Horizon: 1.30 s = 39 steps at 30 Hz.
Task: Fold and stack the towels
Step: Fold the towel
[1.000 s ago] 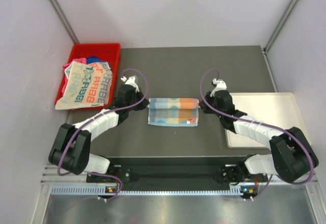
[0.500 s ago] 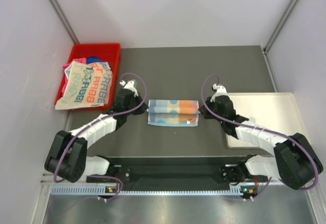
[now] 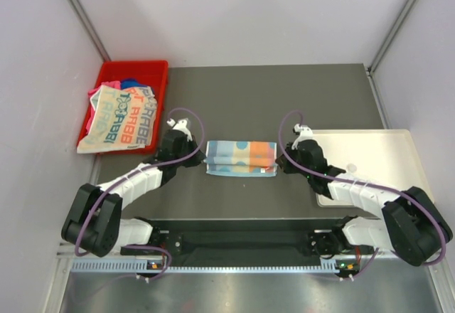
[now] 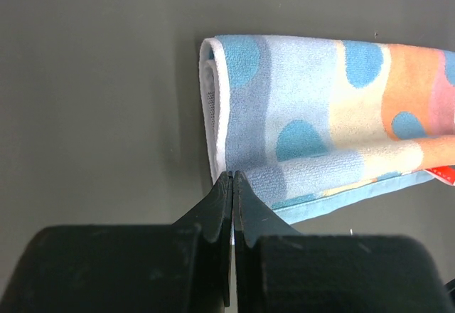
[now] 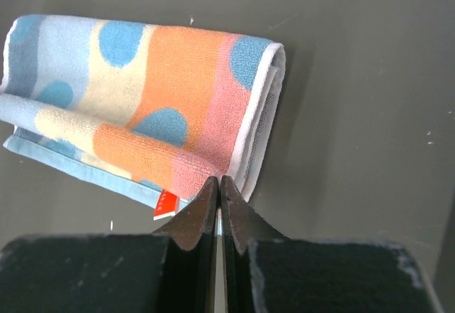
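Observation:
A light blue towel with blue dots and orange and pink bands (image 3: 240, 156) lies folded in a narrow strip at the table's middle. My left gripper (image 3: 202, 159) is shut, its tips pinching the top layer at the strip's near left corner (image 4: 233, 174); the towel (image 4: 320, 121) stretches away to the right. My right gripper (image 3: 281, 162) is shut, pinching the near right corner (image 5: 217, 179) beside a red tag; the towel (image 5: 142, 85) runs off to the left. A cream towel with teal and orange lettering (image 3: 121, 117) hangs over the bin's near edge, with pink and blue cloth behind it.
The red plastic bin (image 3: 153, 71) stands at the far left. A white flat tray (image 3: 370, 149) lies at the right, under my right arm. Grey walls close in both sides and the back.
Both grippers have moved toward the near edge, drawing the towel's top layer with them. The towel now looks narrower front to back.

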Tool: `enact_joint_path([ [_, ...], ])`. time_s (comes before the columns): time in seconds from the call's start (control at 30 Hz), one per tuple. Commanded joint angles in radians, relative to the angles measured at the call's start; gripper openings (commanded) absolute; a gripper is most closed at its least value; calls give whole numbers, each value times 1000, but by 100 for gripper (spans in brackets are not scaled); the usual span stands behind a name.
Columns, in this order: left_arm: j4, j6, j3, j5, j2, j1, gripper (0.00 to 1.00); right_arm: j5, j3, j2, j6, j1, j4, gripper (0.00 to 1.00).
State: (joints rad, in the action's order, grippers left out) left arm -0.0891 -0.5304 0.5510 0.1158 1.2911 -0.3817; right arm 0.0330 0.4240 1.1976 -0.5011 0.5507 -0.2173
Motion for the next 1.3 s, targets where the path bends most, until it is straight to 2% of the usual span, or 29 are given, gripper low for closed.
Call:
enact_joint_path([
  [0.0, -14, -5, -13, -13, -23, -2, 0, 30, -11, -13, -10, 15, -16, 0],
  [0.23, -21, 0, -19, 13, 0, -9, 0, 34, -22, -4, -20, 17, -27, 0],
  [0.4, -15, 4, -25, 18, 10, -14, 0, 31, -22, 0, -22, 17, -22, 7],
  [0.5, 9, 1, -23, 13, -1, -16, 9, 33, -24, -15, -25, 18, -13, 13],
  [0.53, 23, 0, -20, 12, -12, -16, 19, 30, -24, -24, -24, 17, -7, 17],
  [0.63, 54, 7, 3, 8, -24, -16, 34, 28, -15, -38, -21, 18, 12, 21],
  [0.73, 121, 18, 36, -2, -30, -17, 39, 30, 4, -56, -20, 18, 47, 22],
  [1.03, 261, 3, 153, -80, -90, -29, 32, 88, 123, -93, -19, 54, 209, 22],
  [1.27, 237, -43, 285, -103, 95, -132, 25, 102, 216, 38, -31, 104, 187, 22],
])
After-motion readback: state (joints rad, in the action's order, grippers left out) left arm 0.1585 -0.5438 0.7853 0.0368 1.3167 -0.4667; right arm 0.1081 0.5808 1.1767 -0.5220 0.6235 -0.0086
